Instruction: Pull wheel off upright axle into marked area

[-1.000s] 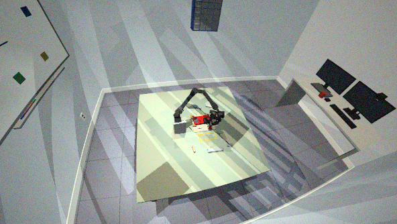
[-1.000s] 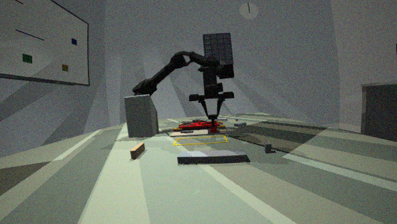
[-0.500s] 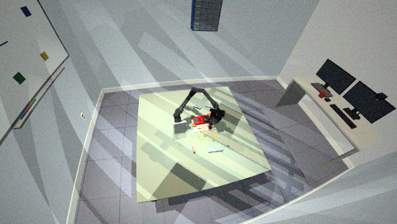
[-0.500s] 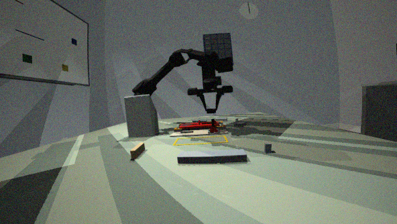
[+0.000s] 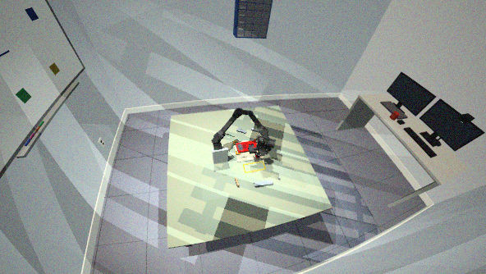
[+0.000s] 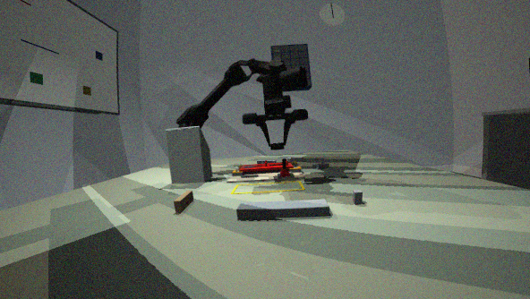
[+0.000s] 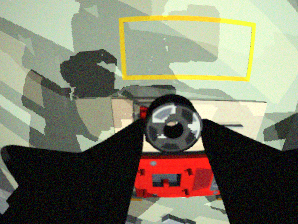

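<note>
The yellow marked area (image 6: 268, 187) lies bare on the table (image 6: 403, 233). Right of its middle, the gripper (image 6: 277, 145) hangs high, clamped on the wheel (image 7: 172, 125) (clear of the red axle (image 6: 284, 167) below). Removal looks done; carrying over, lowering and releasing remain.

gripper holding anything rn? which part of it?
Yes. The gripper is shut on the wheel, jaws pinching its rim from opposite sides, hub showing between them, lifted above the red base.

Striped pale-green table (image 6: 403, 215), yellow marked area (image 6: 268, 187), wooden block (image 6: 183, 201), grey slab (image 6: 283, 209), small cube (image 6: 357, 196), red fixture (image 6: 264, 167).
</note>
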`<state>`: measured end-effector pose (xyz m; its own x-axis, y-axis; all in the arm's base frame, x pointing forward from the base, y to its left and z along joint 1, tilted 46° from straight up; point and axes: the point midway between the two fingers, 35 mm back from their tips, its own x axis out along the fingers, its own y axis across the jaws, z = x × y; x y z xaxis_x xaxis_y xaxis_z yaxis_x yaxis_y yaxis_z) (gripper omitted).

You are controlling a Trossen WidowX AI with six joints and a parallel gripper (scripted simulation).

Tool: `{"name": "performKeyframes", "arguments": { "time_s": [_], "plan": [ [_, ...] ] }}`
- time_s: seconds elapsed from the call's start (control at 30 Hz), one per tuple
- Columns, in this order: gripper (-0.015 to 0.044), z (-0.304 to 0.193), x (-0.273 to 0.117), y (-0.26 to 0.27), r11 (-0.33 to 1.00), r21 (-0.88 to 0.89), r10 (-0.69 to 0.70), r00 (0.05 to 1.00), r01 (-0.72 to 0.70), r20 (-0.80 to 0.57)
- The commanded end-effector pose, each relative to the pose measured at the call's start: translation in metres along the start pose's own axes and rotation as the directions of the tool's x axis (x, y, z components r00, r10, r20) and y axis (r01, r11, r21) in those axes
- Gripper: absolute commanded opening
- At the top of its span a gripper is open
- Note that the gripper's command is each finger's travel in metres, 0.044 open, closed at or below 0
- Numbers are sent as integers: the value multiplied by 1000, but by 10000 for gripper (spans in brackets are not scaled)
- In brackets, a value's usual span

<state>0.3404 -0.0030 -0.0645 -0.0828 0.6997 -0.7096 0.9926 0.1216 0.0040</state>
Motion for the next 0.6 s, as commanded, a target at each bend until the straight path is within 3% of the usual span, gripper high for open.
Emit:
{"name": "performKeyframes", "arguments": {
  "time_s": [0.0,0.23,0.57],
  "plan": [
    [0,25,-1,-13,1000,0,-4,1000,4,3],
    [0,57,-3,-34,1000,0,-4,1000,4,-1],
    [0,57,17,-34,1000,0,-4,1000,4,-2]
  ]
}}
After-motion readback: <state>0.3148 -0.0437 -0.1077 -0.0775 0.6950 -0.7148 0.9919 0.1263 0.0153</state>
